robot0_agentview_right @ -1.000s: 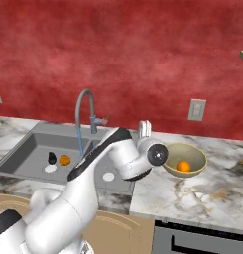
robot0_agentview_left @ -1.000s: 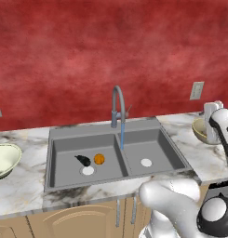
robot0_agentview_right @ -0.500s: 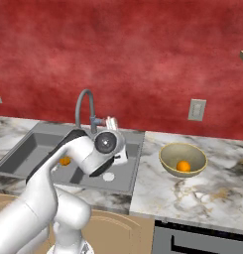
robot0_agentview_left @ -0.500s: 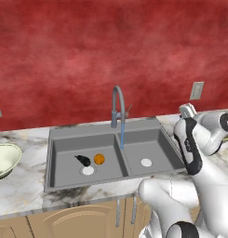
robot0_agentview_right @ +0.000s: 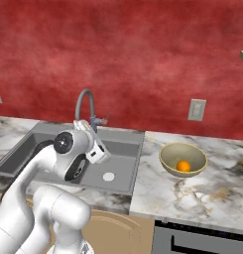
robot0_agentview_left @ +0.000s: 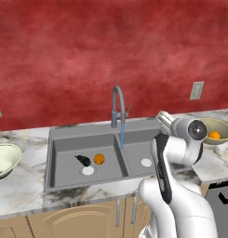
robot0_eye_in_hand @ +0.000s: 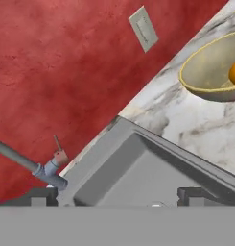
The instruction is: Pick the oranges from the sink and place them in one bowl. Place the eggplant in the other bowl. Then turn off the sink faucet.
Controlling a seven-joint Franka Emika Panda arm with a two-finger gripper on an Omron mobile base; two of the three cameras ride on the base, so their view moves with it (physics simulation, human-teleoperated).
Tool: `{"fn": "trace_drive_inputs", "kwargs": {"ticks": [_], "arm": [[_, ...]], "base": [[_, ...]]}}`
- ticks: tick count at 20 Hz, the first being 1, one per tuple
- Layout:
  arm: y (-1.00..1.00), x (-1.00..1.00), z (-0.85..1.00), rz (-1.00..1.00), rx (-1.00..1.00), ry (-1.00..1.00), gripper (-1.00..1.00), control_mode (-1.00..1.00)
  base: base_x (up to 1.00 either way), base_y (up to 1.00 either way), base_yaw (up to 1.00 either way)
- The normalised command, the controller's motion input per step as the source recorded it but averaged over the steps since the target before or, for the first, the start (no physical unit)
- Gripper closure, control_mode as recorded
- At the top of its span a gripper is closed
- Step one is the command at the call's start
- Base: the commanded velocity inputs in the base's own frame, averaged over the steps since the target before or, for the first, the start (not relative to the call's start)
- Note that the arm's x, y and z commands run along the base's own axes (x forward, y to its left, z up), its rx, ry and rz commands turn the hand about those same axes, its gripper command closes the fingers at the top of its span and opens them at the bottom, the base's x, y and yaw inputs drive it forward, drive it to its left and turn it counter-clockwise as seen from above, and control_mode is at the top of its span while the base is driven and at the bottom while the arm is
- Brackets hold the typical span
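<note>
One orange (robot0_agentview_left: 99, 159) and the dark eggplant (robot0_agentview_left: 82, 160) lie close together in the left basin of the grey sink (robot0_agentview_left: 64, 142), by its white drain. Another orange (robot0_agentview_right: 182, 165) rests inside the tan bowl (robot0_agentview_right: 168, 157) on the counter to the right of the sink. At the far left stands the cream-white bowl (robot0_agentview_left: 3, 159), holding nothing. Water runs from the arched faucet (robot0_agentview_left: 117, 103). My gripper (robot0_agentview_left: 164, 117) hangs open over the right basin's back right part with nothing in it; in the hand view my gripper (robot0_eye_in_hand: 119, 197) faces the sink's rear corner and the wall.
Marble counter (robot0_agentview_right: 212, 193) spreads to both sides of the sink. Wall outlets (robot0_agentview_left: 196, 90) sit on the red backsplash. A dark oven front (robot0_agentview_right: 202, 240) is below the counter at right. My own arm (robot0_agentview_left: 164, 167) rises in front of the right basin.
My arm has swung left, from above the tan bowl to over the right basin. The gripper stayed open. The fruit and the eggplant have not moved.
</note>
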Motion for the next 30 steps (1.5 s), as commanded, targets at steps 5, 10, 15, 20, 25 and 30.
{"fn": "trace_drive_inputs", "kwargs": {"ticks": [5,10,15,20,25,30], "arm": [[0.59,-0.07,0.00,0.12,-0.35,0.00,-1.00,-1.00],[0.47,-0.01,0.00,0.12,-0.22,0.10,-1.00,-1.00],[0.22,-0.12,0.00,0.10,-0.11,0.16,-1.00,-1.00],[0.19,-0.14,0.00,0.02,-0.10,0.23,-1.00,-1.00],[0.28,-0.17,-0.02,0.00,-0.08,0.23,-1.00,-1.00],[0.27,-0.29,-0.14,0.04,-0.02,0.17,-1.00,-1.00]], "base": [[0.00,0.00,0.00],[0.00,0.00,0.00],[0.00,0.00,0.00],[0.00,0.00,0.00],[0.00,0.00,0.00],[0.00,0.00,0.00]]}}
